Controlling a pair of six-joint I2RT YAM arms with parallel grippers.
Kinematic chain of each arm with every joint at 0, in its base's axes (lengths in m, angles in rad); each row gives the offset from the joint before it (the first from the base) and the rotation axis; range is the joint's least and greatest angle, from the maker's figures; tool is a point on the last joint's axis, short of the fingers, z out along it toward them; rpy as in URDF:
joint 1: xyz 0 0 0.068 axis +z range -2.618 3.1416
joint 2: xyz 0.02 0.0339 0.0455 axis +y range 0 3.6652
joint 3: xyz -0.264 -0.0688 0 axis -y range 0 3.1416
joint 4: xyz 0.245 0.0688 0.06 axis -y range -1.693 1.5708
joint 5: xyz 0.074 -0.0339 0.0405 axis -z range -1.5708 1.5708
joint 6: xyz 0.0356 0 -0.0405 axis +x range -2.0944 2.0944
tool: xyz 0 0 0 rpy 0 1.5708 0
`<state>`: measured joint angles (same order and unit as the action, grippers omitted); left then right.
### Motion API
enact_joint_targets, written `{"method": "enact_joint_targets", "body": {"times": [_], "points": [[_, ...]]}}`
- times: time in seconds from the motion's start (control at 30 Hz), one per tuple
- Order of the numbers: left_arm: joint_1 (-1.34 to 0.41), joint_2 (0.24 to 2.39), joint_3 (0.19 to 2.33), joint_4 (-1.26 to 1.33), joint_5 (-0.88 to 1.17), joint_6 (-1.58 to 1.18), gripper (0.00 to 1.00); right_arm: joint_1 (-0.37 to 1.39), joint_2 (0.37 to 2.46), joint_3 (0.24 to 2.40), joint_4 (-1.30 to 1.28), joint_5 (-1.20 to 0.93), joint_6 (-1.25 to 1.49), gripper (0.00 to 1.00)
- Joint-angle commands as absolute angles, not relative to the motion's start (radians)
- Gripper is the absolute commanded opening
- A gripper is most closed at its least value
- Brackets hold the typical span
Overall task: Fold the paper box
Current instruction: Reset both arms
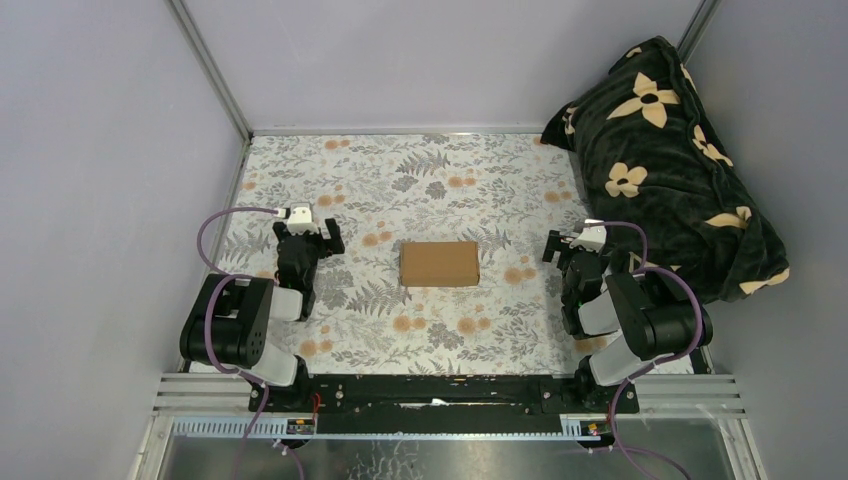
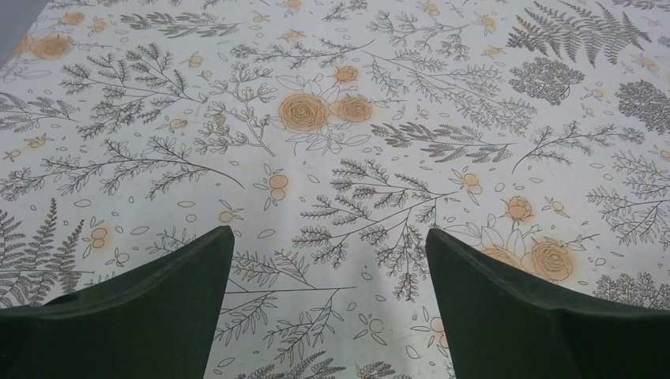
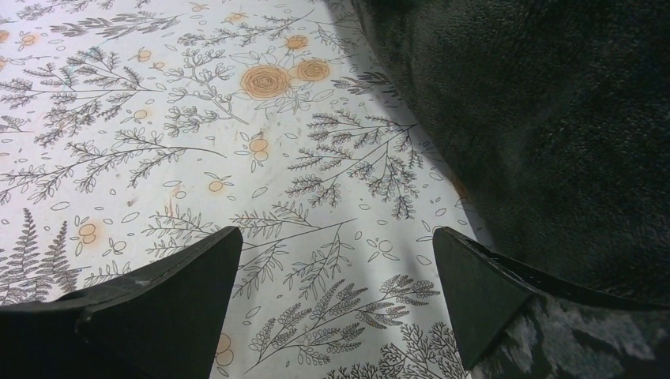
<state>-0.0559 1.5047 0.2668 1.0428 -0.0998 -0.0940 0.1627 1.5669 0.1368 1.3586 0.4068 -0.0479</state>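
Note:
The paper box (image 1: pixel 439 263) is a plain brown rectangle lying flat on the floral tablecloth, midway between the two arms in the top view. My left gripper (image 1: pixel 309 232) sits to its left, well apart from it, jaws open. In the left wrist view the left gripper (image 2: pixel 329 237) has only tablecloth between its dark fingers. My right gripper (image 1: pixel 567 247) rests to the right of the box, also apart and open. The right wrist view shows the right gripper (image 3: pixel 337 237) open over bare cloth. Neither wrist view shows the box.
A dark blanket with pale flowers (image 1: pixel 670 165) is heaped at the back right, close beside the right gripper, and fills the right of the right wrist view as a dark blanket (image 3: pixel 545 118). Grey walls enclose the table on three sides.

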Motion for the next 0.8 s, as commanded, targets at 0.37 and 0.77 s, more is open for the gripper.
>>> {"method": "enact_joint_targets", "body": {"times": [0.37, 0.77], "points": [[-0.048, 1.51, 0.259, 1.144, -0.087, -0.064, 0.98, 0.157, 1.562, 0.16, 1.398, 0.385, -0.051, 0.99], [-0.049, 1.51, 0.259, 1.144, -0.087, -0.064, 0.98, 0.158, 1.562, 0.171, 1.373, 0.385, -0.049, 0.99]]}}
